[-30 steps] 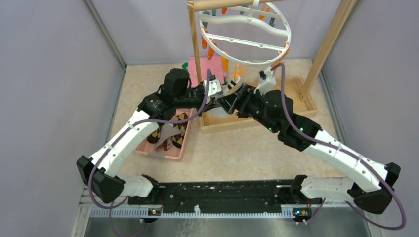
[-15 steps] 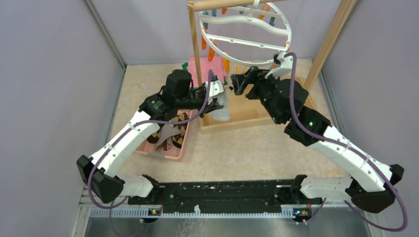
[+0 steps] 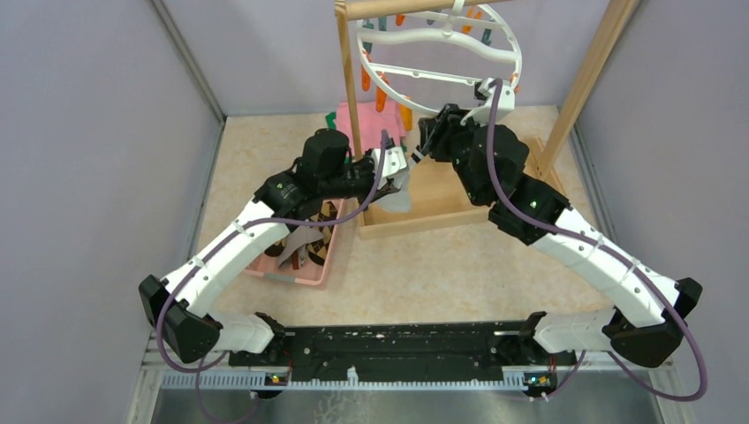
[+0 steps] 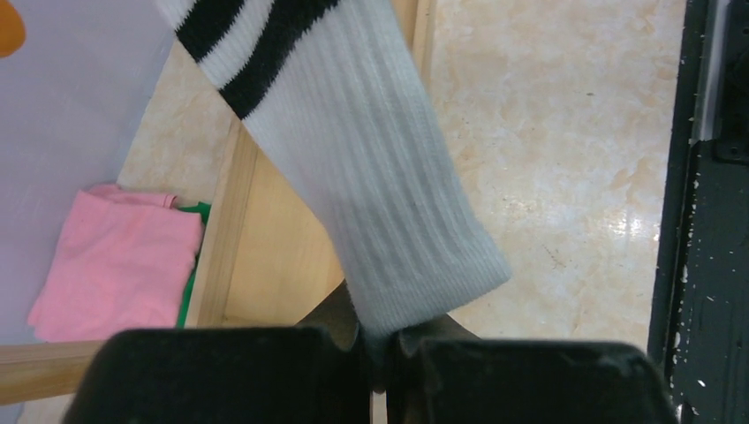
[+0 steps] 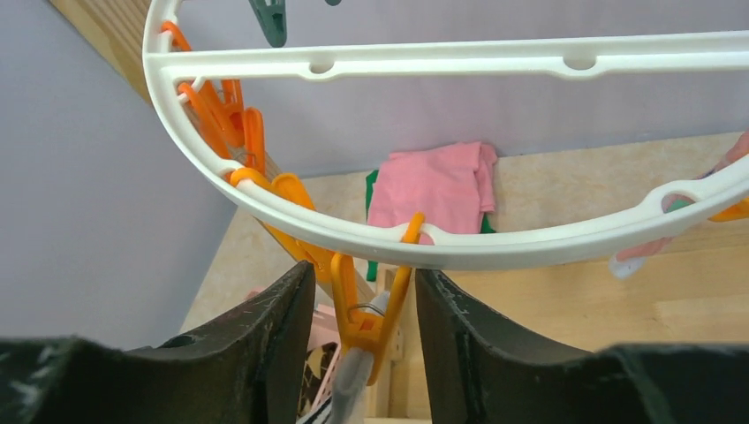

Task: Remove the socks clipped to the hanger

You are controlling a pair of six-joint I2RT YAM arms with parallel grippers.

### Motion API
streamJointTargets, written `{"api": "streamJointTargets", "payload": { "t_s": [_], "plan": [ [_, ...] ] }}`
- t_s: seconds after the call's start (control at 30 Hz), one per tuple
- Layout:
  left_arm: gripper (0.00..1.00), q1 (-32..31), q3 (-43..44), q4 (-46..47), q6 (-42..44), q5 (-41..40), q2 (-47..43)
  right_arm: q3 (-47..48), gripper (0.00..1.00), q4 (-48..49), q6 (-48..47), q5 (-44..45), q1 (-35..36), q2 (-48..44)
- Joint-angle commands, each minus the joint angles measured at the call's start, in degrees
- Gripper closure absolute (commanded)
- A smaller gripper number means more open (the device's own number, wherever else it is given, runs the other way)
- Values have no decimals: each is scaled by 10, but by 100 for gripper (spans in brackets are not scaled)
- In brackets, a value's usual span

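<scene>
Beneath the white hanger [image 5: 530, 250] that hangs from the wooden rack [image 4: 283, 256], a white striped sock [image 4: 371, 177] with two black bands on its cuff hangs stretched between the two arms. Its upper end is pinched in an orange clip [image 5: 344, 300] that dangles from the ring's lower rim; its other end is clamped between the closed fingers of the left gripper [image 4: 375, 343], which reaches in from the left over the rack's base. The right gripper [image 5: 364, 276] is raised to the underside of the ring with its jaws apart, one finger on either side of the orange clip; whether they touch the clip cannot be told. More orange clips line the ring's left curve, and a teal one hangs from the cross bar above. A folded pink cloth [image 5: 433, 185] lies on the table [image 4: 548, 132] by the back wall, just behind the rack's base. Seen from overhead, a pink basket [image 3: 291, 277] sits on the table to the left of the rack, under the left arm, with brown-and-tan argyle socks [image 3: 318, 231] lying inside it.
</scene>
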Motion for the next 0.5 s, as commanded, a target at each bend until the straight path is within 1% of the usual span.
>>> {"api": "streamJointTargets", "payload": {
  "t_s": [0.0, 0.07, 0.2, 0.23, 0.33, 0.47],
  "plan": [
    [100, -3, -4, 36, 17, -36, 5, 30, 59, 25, -4, 10, -7, -4],
    [100, -4, -6, 36, 20, -47, 7, 31, 68, 26, -2, 8, -8, -3],
    [100, -4, -8, 37, 19, -52, 5, 33, 98, 21, 4, 2, -14, 0],
    [100, -4, -9, 36, 19, -54, 4, 33, 100, 20, 7, 1, -16, 1],
    [100, -4, -12, 29, 21, -64, 0, 31, 100, 19, 10, -5, -19, 1],
    [100, 0, -27, -2, 26, -107, -21, 28, 100, 18, 12, -12, -22, 3]
  ]
}}
